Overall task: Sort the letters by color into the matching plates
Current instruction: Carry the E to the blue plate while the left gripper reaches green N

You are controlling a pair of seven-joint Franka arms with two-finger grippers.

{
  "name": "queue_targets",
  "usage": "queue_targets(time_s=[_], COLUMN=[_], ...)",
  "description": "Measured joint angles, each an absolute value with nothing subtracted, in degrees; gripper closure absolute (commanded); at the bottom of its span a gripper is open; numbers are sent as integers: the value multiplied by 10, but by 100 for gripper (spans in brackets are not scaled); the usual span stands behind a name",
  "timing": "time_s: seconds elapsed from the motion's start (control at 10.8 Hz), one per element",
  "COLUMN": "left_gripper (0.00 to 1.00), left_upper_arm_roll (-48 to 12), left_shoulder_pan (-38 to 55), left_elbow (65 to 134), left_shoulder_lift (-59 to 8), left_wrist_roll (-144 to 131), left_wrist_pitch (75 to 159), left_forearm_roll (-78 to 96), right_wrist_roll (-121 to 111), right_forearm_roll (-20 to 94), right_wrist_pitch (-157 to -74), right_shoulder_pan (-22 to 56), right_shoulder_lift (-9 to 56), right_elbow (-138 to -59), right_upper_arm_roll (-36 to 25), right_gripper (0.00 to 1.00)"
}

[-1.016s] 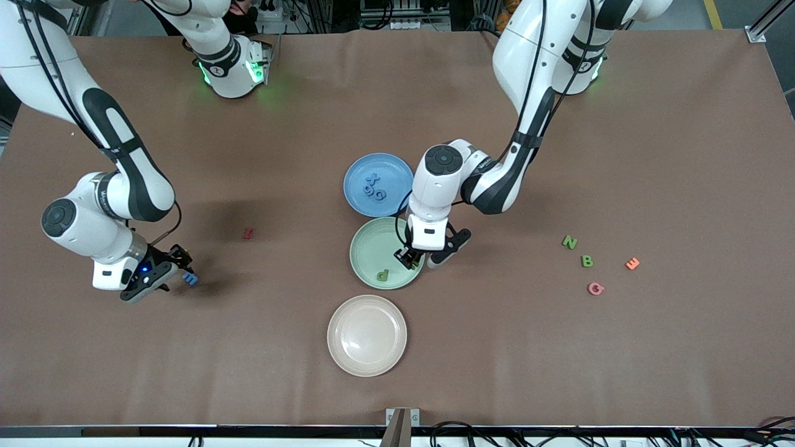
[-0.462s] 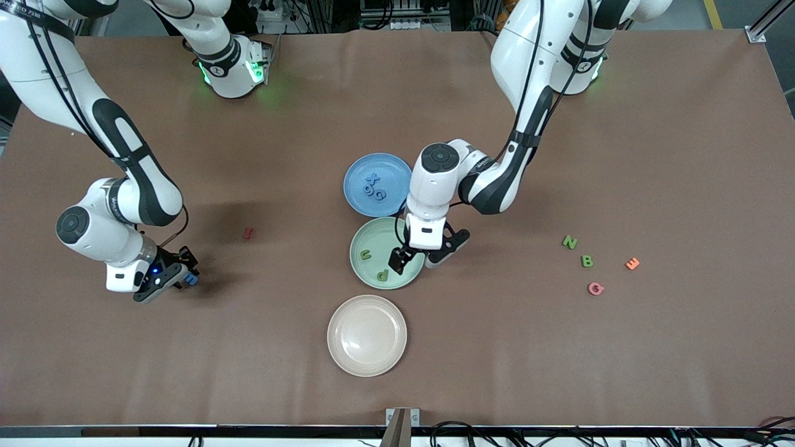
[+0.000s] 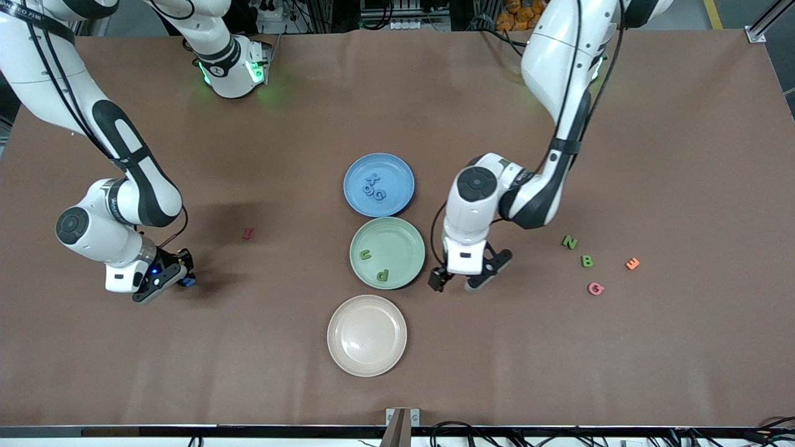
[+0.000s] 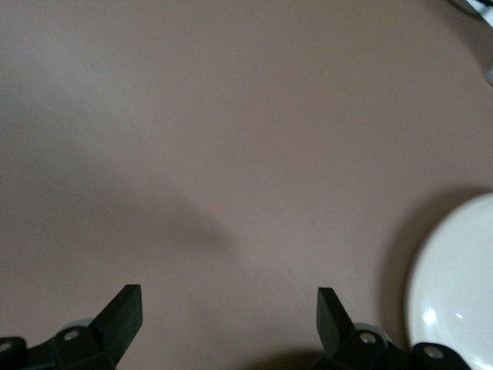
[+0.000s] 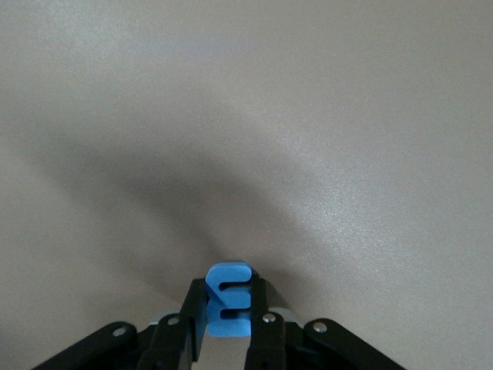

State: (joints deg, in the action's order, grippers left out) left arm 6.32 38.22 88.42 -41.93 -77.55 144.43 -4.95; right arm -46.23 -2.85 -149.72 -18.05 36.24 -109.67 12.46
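Left claw (image 3: 454, 284): we see it spread wide, moved off the pale green round plate (image 3: 404, 234) over bare worktop (image 3: 559, 360).
Right claw (image 3: 176, 276): now clamped on the small blue chunky letter (image 5: 227, 300), mostly hidden.

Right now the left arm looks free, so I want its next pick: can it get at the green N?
Probably yes. The left gripper hangs open beside the green plate, and only bare table lies between it and the green N.

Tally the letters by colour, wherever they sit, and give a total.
Blue letters: 4
Green letters: 4
Dark red letter: 1
Pink letter: 1
Orange letter: 1
Total: 11
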Motion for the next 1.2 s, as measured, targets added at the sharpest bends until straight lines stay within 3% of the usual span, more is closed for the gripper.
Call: queue_targets(time_s=[0.37,0.65,0.92,1.2], left_gripper=[0,0,0,0], left_upper_arm_roll=[60,58,58,57], left_shoulder_pan=[335,315,290,243], left_elbow=[915,1009,1114,1209], left_shoulder_lift=[-394,-350,-274,-209], left_wrist_roll=[-680,-571,-471,-362], left_wrist_pitch=[1372,1371,1386,1429], left_forearm_roll=[-50,-50,-50,-50], right_wrist_roll=[-434,-309,-188,-30], right_forearm_roll=[-25,-24,-23,-22], right_wrist_pitch=[-1462,-1364,-1324,-1297], right_shoulder_pan=[-158,-101,-59,-42], right_shoulder_lift=[350,285,228,184], right_elbow=[-1090,-1096,-1131,-1178], right_upper_arm_roll=[122,127,157,239], right_gripper=[100,100,100,100])
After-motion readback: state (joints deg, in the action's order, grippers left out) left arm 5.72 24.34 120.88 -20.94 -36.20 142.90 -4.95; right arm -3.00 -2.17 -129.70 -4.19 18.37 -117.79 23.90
